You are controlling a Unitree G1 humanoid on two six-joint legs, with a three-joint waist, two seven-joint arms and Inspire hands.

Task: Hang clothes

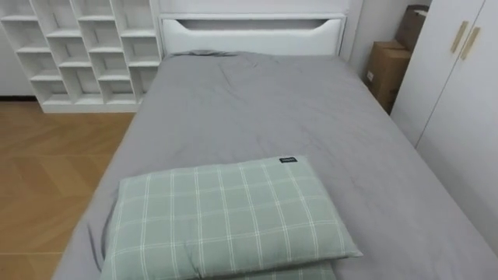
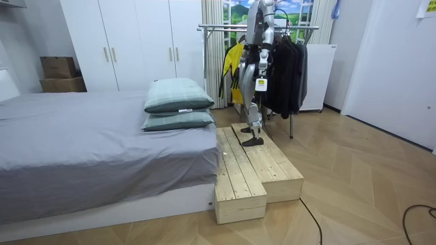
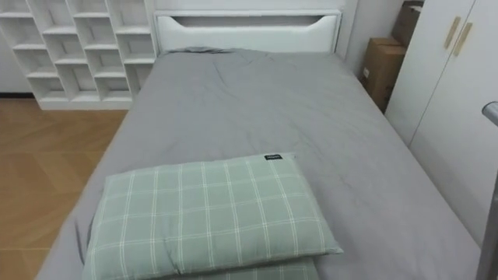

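Several dark garments (image 2: 286, 71) hang close together on the clothes rack (image 2: 216, 28), and a yellow garment (image 2: 232, 68) hangs on the same rail toward the room view's left, so the clothes are up on the rack, not on the bed. The robot stands upright just in front of the rack, on the higher step of a wooden platform (image 2: 262, 173) that butts against the pillow end of the bed (image 1: 257, 109). One robot hand (image 2: 261, 75) hangs at its side against the dark garments. It is open, and I cannot tell which side it belongs to. The other robot hand is open too. From the head camera, a green checked pillow (image 1: 226, 218) lies nearest, stacked on a second pillow of the same pattern. Beyond them a grey sheet stretches, lightly creased, to a white headboard (image 1: 253, 35). A white cube shelf unit (image 1: 85, 47) stands against the far wall on the robot's left, on the wooden floor. White wardrobe doors (image 1: 459, 93) run along the robot's right, and cardboard boxes (image 1: 387, 70) are stacked in the corner between wardrobe and headboard.
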